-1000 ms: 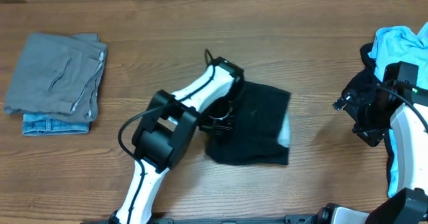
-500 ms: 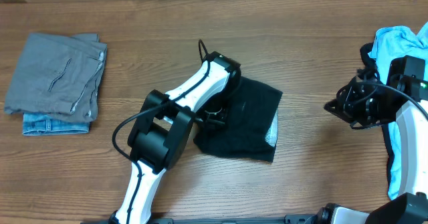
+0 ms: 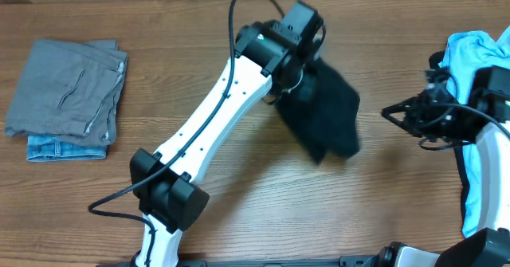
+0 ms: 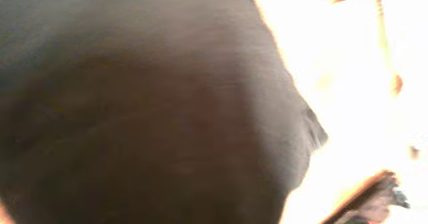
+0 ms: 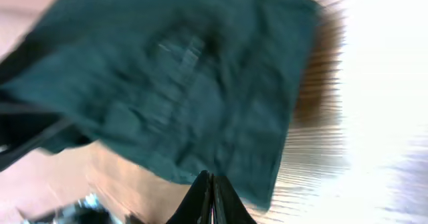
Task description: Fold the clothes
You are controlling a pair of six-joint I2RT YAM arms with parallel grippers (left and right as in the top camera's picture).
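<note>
Tabletop point(image 3: 159, 28) of brown wood, seen from above, with two robot arms reaching in from the 6 o'clock edge. The left arm stretches toward 12 o'clock. The left gripper point(image 3: 296, 60) is closed on a black garment point(image 3: 327, 111), though its fingertips are hidden under the wrist and the cloth. The garment hangs from it in a bunched, blurred mass just toward 3 o'clock of centre, and its folds and seams are hard to make out. The left wrist camera shows little but smeared dark fabric against glare, so no fingers can be told apart there.

At 3 o'clock the right gripper point(image 3: 392, 114) points at the garment from nearby without touching it. In its own camera its fingers point(image 5: 210, 194) are pressed together with nothing between them.

A light blue T-shirt point(image 3: 474, 52) lies crumpled at 2 o'clock, cut off by the frame edge. At 9 o'clock a folded grey garment point(image 3: 68, 88) rests on a denim piece point(image 3: 64, 147), of which only a strip shows.
</note>
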